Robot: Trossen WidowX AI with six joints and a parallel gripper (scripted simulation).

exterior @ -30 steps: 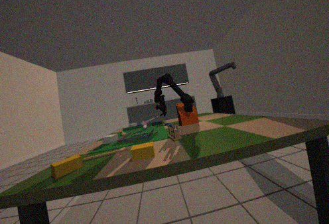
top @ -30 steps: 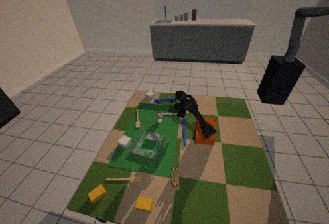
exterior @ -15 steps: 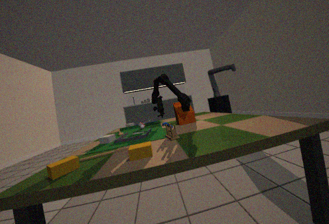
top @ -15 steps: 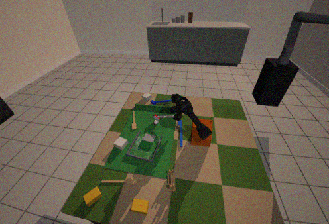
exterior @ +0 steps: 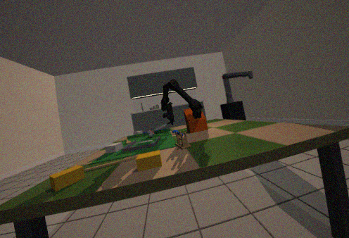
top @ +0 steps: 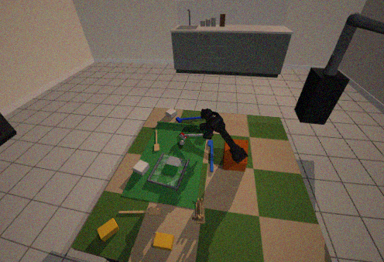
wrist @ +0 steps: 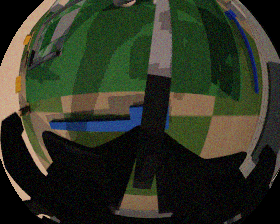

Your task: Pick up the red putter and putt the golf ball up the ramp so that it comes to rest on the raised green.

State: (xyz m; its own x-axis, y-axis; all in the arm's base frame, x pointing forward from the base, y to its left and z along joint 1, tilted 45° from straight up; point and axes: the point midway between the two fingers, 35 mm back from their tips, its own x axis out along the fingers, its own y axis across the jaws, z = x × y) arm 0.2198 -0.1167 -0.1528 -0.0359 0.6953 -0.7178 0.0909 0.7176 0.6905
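Observation:
My gripper (top: 207, 134) (exterior: 171, 121) (wrist: 147, 131) is shut on the black grip of the red putter, over the far right part of the green felt. The putter's grey shaft (top: 194, 135) (wrist: 160, 45) reaches out to its small red head (top: 182, 134), which is outside the wrist view. The pale golf ball (top: 181, 143) (wrist: 125, 2) is close to the head; whether they touch cannot be told. The raised green (top: 170, 170) lies farther along the felt inside a grey border (top: 162, 184), with a light grey slope (top: 174, 160) at its back edge.
Blue putters (top: 211, 156) (top: 190, 119) lie beside and behind the gripper. White blocks (top: 141, 167) (top: 171, 112), wooden putters (top: 156, 140) (top: 132, 212), a wooden rack (top: 199, 214) (exterior: 181, 141) and yellow blocks (top: 108, 229) (top: 163, 241) stand around. An orange block (top: 230, 164) (exterior: 197, 125) is at the arm's base.

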